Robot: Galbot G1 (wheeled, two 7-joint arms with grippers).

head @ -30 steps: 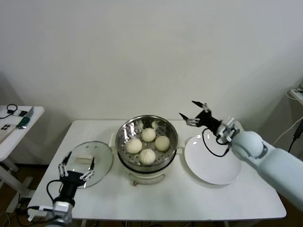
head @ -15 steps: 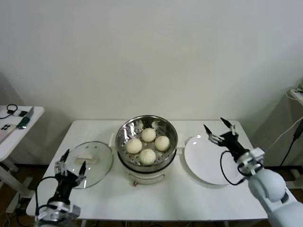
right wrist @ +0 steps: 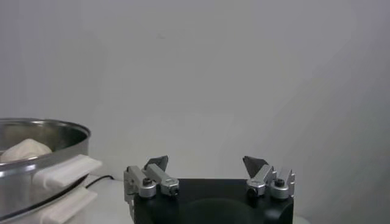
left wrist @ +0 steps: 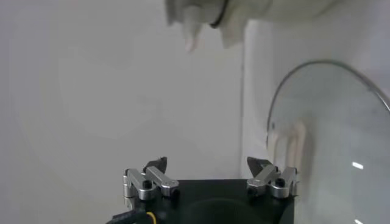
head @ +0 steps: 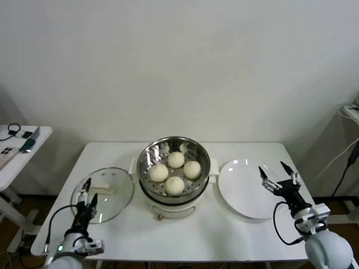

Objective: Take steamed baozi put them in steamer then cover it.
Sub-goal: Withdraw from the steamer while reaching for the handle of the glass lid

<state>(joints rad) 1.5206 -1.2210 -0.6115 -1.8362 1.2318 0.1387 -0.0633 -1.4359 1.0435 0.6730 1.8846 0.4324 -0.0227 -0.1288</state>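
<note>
Several off-white steamed baozi (head: 175, 185) lie on the perforated tray inside the shiny steamer (head: 148, 158) at the table's middle. The steamer has no cover on it. Its round glass lid (head: 115, 197) with a white handle lies flat on the table to the left. My left gripper (head: 88, 191) stands open and empty at the lid's near-left rim. In the left wrist view the lid (left wrist: 332, 134) lies to the right of that gripper (left wrist: 210, 164). My right gripper (head: 272, 171) hangs open and empty by the plate's right edge. In the right wrist view the steamer (right wrist: 42, 143) with one baozi (right wrist: 23, 150) shows beyond that gripper (right wrist: 207, 163).
A flat white plate (head: 241, 190) with nothing on it lies right of the steamer. A small side table (head: 17, 147) with devices stands at the far left. The white wall rises behind the table (head: 213, 235).
My right arm has drawn back from above the plate's far edge toward the near right and sunk lower. The left gripper has slid back a little toward the table's front. Baozi and lid are unmoved.
</note>
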